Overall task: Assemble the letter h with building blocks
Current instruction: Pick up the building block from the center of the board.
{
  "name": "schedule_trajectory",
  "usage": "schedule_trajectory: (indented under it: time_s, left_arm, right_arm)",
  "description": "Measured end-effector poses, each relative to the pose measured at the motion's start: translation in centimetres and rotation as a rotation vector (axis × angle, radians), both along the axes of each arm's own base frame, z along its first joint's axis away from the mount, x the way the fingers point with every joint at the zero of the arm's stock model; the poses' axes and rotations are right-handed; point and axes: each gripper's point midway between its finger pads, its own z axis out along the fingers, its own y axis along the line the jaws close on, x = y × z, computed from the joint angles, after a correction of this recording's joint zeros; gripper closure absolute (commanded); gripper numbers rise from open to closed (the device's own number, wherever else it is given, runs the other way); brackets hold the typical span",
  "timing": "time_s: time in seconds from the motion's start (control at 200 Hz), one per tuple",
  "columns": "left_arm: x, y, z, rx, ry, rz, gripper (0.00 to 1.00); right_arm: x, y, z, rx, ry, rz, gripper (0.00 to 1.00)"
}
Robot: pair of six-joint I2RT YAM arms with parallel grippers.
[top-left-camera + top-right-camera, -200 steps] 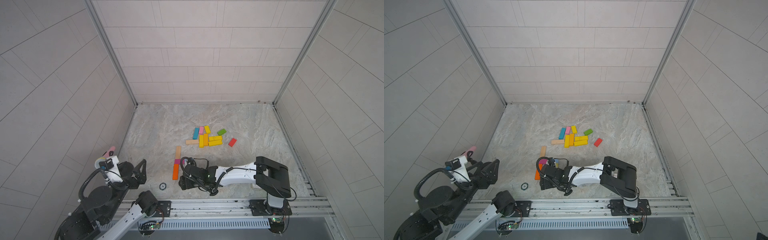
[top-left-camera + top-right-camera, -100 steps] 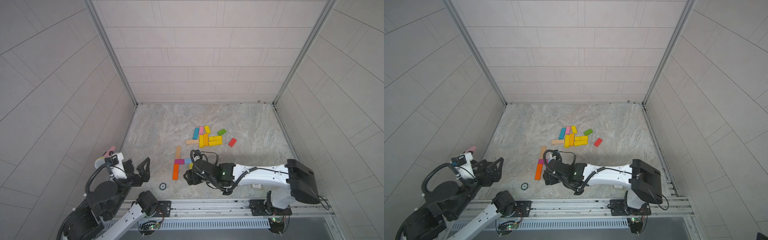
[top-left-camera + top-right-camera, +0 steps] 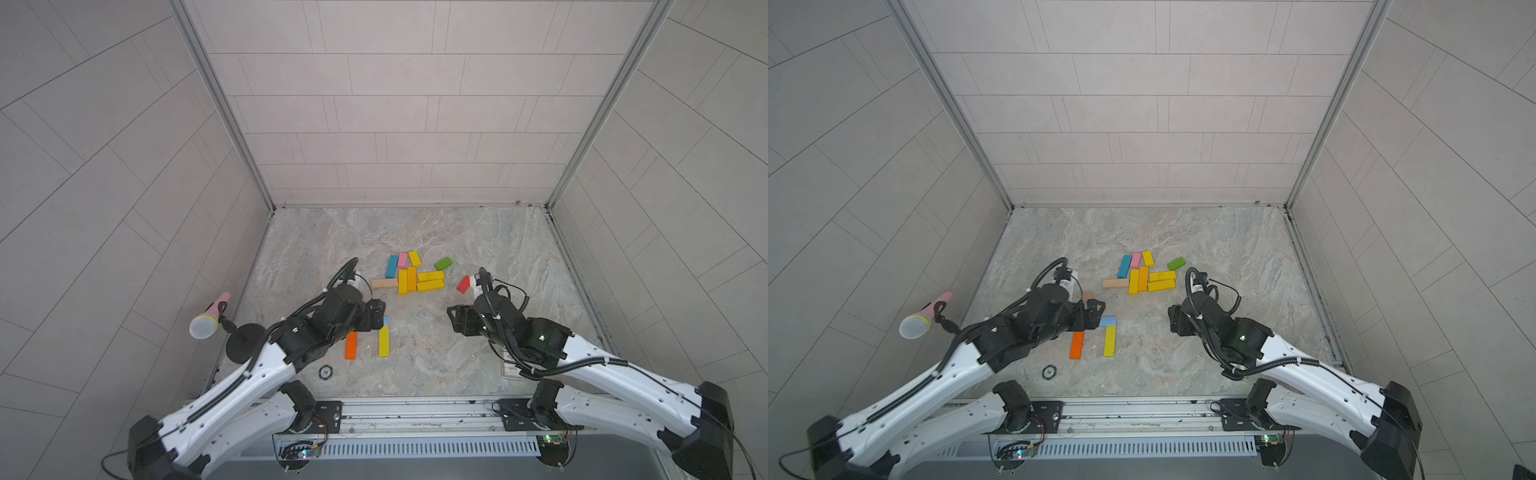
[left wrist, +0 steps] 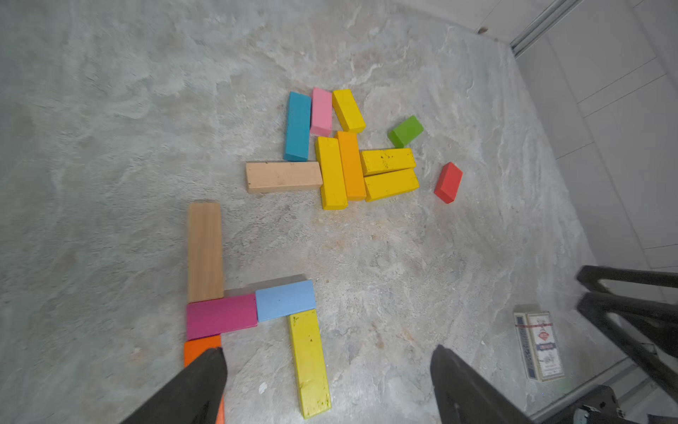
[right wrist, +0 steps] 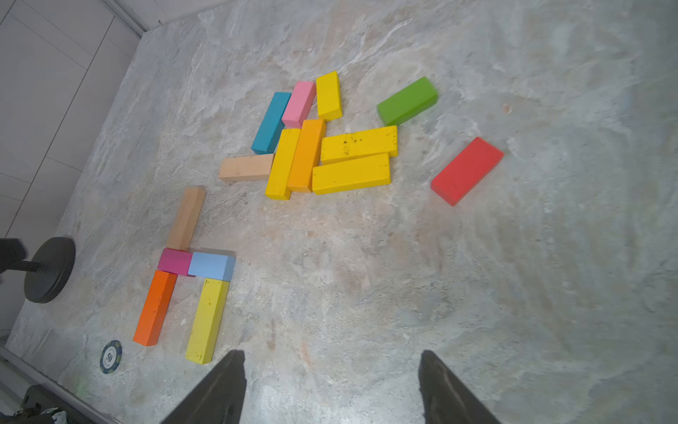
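**A:** Left gripper [image 4: 328,350]: jaws spread, nothing between them, well above the table, over the letter. One finger [image 4: 198,385] overlaps the orange block [image 4: 201,348] in my wrist view. It is above, not touching.

**B:** Right gripper [image 5: 332,354]?

**A:** Spread too, empty, over bare tabletop [image 5: 477,293] right of the letter.

**B:** The h looks built, near-left. The stem is the plain wood block [image 4: 204,253], magenta block [image 4: 220,315] and orange block. The light blue block [image 4: 285,299] bridges to the yellow block [image 4: 308,359] as the leg. The loose pile [image 4: 348,161] lies farther back.

**A:** My worry is that finger. Coming down there could knock the orange block out of line.
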Motion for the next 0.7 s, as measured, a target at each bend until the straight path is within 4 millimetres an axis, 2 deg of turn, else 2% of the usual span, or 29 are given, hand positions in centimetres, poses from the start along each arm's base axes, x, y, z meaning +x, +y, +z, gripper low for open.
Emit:
schedule_trajectory:
  time_s: [0.095,0.185,0.285,0.455,0.53,0.701]
  left_arm:
    - [2.3,-1.9,-3.2,0.083,0.08,-0.001,0.16]
    - [5.0,-3.2,-5.1,0.135,0.127,0.009,0.25]
    - [8.7,-4.2,-6.1,0.167,0.157,0.022,0.31]
    - [14.6,-6.2,-6.8,0.207,0.16,-0.002,0.33]
    - [15.9,-6.4,-7.5,0.239,0.164,-0.013,0.33]
    - [17.0,-5.8,-10.3,0.313,0.223,-0.031,0.37]
  right_arm:
    - [-0.5,-0.8,-0.3,-0.022,-0.003,0.01,0.24]
    - [-1.0,-1.2,-1.3,-0.048,0.015,0.026,0.24]
    - [-1.5,-1.4,-2.2,-0.062,0.033,0.042,0.24]
    - [-2.4,-1.9,-3.3,-0.058,0.055,0.059,0.24]
    - [-2.6,-2.0,-3.2,-0.049,0.052,0.063,0.24]
    - [-2.9,-2.1,-2.5,-0.021,0.032,0.067,0.24]
